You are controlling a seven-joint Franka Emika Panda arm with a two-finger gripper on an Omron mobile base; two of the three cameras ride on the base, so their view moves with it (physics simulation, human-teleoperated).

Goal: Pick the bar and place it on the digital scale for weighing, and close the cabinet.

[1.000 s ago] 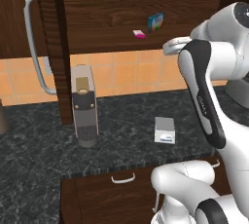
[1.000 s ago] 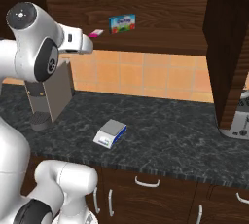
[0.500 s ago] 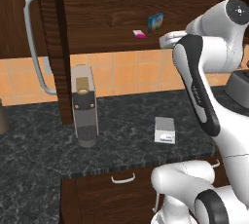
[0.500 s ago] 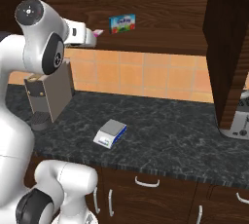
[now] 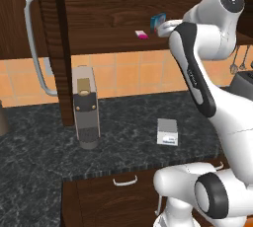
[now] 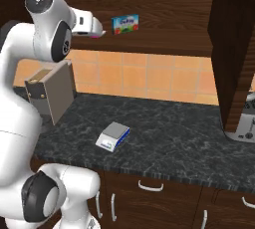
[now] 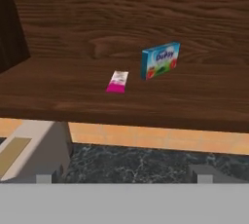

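Note:
The pink-and-white bar lies flat on the shelf of the open dark brown cabinet. It also shows as a small pink packet just left of my hand, and as a pink tip beside it. My gripper is open, held in front of the shelf's edge and short of the bar, with nothing between its fingertips. The digital scale sits on the dark counter below. The cabinet door with its long pale handle stands open at the left.
An upright blue-green box stands on the shelf just right of the bar. A grey-and-tan coffee machine stands on the counter under the shelf. Another open door and a toaster are at the right.
My hand has risen and moved in toward the shelf's edge, closer to the bar. The bar, box and scale have not moved.

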